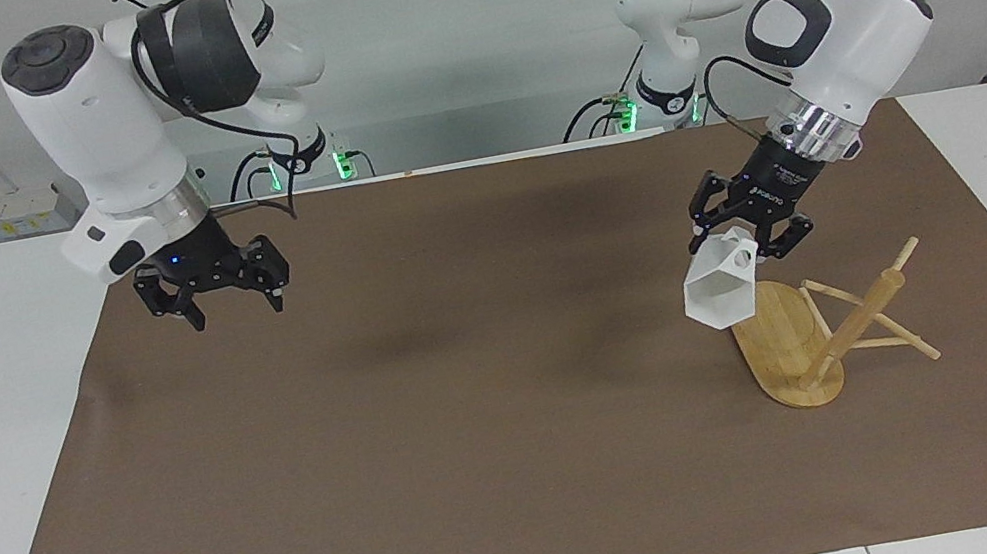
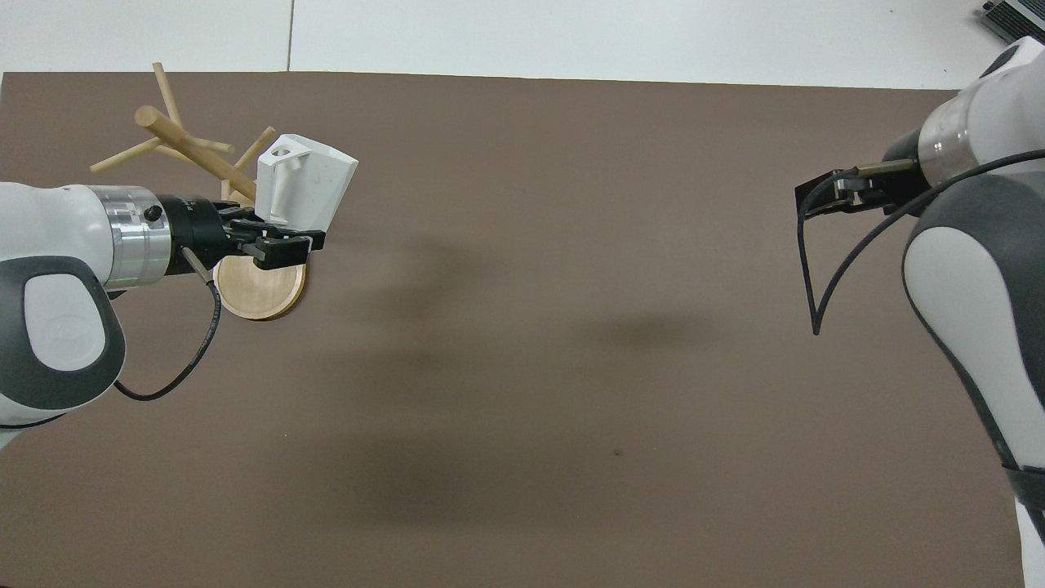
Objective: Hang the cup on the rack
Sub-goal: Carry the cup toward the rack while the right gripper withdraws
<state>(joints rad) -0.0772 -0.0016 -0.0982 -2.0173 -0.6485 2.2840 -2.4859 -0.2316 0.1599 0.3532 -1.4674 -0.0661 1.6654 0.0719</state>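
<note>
Right now the left gripper, right of centre in the facing view, is clamped on the cup, held tilted in the air over the rack, perhaps clear of its base. Upper left, the right gripper moves away, fingers spread, empty.

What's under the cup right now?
The cup, held in the left gripper, hangs in the air over the rack's base edge, not touching it. The part of the base directly beneath it is covered in both views. No peg is through the handle.
</note>
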